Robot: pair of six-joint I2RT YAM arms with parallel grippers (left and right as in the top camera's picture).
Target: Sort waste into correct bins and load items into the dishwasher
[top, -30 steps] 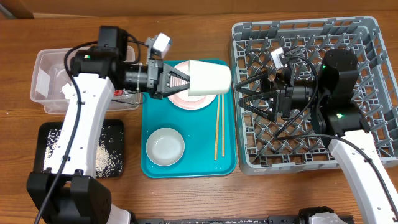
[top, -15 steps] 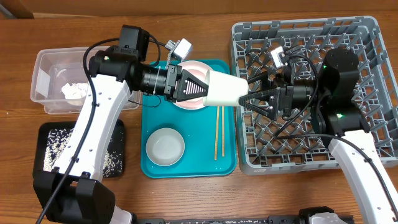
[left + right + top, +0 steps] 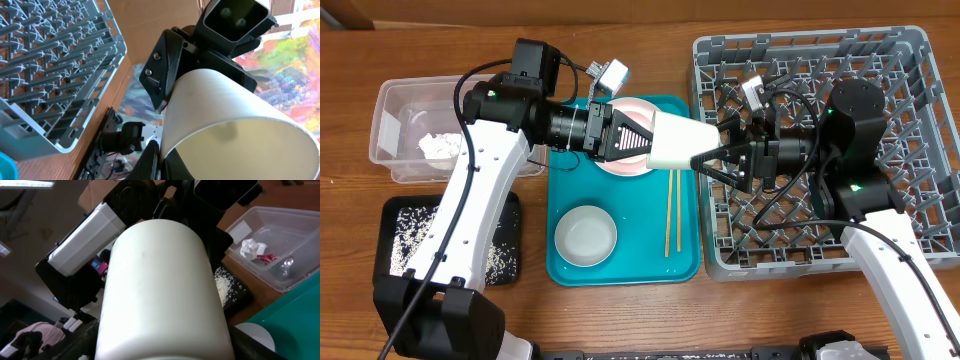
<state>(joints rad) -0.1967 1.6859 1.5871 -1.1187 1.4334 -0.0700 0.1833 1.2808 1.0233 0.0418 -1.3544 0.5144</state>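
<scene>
A white cup hangs on its side in the air over the right edge of the teal tray. My left gripper is shut on its rim, one finger inside and one outside. My right gripper comes from the grey dishwasher rack and has its fingers against both sides of the cup's closed end. On the teal tray lie a pink plate, a pale bowl and wooden chopsticks.
The clear tub at far left holds a crumpled napkin and a red wrapper. The black tray below it holds rice scraps. Both arms meet over the gap between tray and rack.
My left arm carried the cup rightward from above the plate toward the rack. The right gripper moved left to meet it and narrowed its fingers around the cup's end.
</scene>
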